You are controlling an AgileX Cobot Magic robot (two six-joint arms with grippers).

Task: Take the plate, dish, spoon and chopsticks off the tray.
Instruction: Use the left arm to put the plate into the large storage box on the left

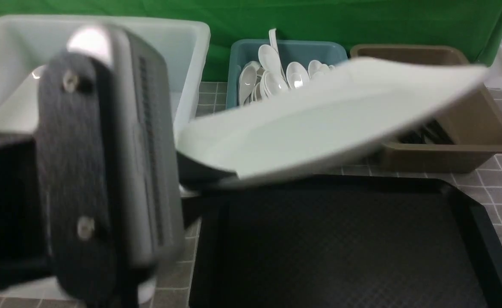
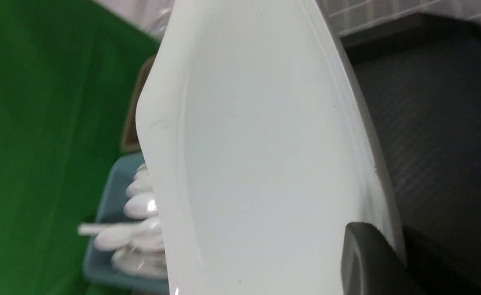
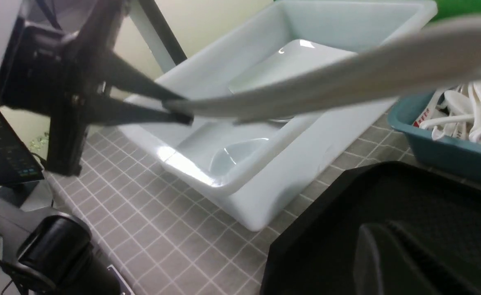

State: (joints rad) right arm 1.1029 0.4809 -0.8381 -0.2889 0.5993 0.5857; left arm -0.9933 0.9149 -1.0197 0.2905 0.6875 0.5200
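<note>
My left gripper (image 1: 204, 173) is shut on the left rim of the large white plate (image 1: 319, 119), which hangs tilted in the air above the far edge of the black tray (image 1: 341, 239). In the left wrist view the plate (image 2: 265, 143) fills the picture, with the gripper (image 2: 392, 250) clamped over its rim. The right wrist view shows that grip (image 3: 179, 110) from the side. My right gripper (image 3: 377, 225) is shut on nothing, high above the table. The tray floor that shows is bare. The spoon, the dish and the chopsticks are not on it.
A white bin (image 1: 191, 51) at the back left holds white dishes (image 3: 232, 155). A teal bin (image 1: 238, 60) behind the tray holds several white spoons (image 1: 272, 72). A brown bin (image 1: 482, 128) at the back right holds dark sticks (image 1: 426, 132). Green cloth backs the tiled table.
</note>
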